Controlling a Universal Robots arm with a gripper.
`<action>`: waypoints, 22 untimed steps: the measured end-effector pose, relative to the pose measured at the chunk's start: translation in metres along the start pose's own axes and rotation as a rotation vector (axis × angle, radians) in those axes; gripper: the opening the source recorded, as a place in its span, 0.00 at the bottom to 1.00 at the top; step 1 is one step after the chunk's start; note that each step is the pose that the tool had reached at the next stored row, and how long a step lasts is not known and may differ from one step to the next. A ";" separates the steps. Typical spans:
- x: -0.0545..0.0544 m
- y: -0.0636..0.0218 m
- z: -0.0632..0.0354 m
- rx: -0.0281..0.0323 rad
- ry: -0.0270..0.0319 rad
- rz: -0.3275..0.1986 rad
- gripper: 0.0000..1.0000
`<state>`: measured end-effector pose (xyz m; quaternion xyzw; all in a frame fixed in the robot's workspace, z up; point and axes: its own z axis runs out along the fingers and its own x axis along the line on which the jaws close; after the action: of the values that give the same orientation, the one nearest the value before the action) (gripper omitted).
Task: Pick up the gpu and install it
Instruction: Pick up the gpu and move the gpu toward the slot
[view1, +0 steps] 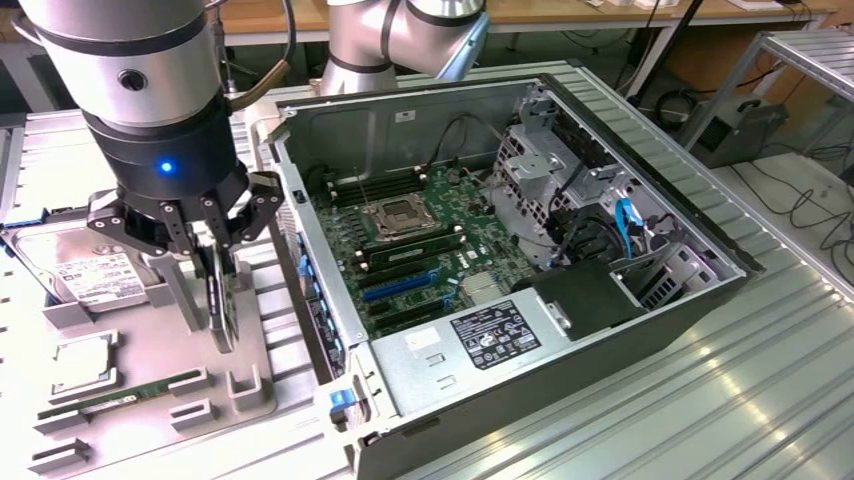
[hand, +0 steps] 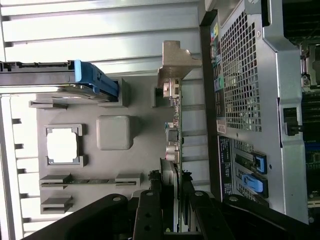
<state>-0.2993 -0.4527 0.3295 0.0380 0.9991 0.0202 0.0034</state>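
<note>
Black jaws gripped the gpu (view1: 223, 305) from both flat sides near its upper edge, partway closed with the thin card pinched between them. The card stood upright on its edge over the grey tray (view1: 140, 350), along the tray's side nearest the computer case (view1: 387, 125). I could not tell whether its lower edge was seated in the tray's slot or just clear of it. In the wrist view its silver bracket (hand: 174, 85) sat at the end away from the jaws. On the tray, further from the case, I saw the hard drive (view1: 74, 275) in its blue frame, a processor chip (view1: 83, 355) in a square pocket, and a green RAM stick (view1: 127, 392) lying in its slot. The case lay open just beside the tray on the ribbed metal counter (view1: 707, 400), its green motherboard (view1: 414, 250) exposed.
</note>
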 end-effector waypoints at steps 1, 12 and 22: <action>0.000 0.0000 -0.0002 -0.0001 -0.0001 0.000 0.26; 0.000 0.0001 -0.0026 -0.0001 -0.0001 0.000 0.26; 0.000 0.0002 -0.0051 0.0000 -0.0001 0.000 0.26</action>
<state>-0.2993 -0.4527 0.3346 0.0381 0.9991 0.0202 0.0034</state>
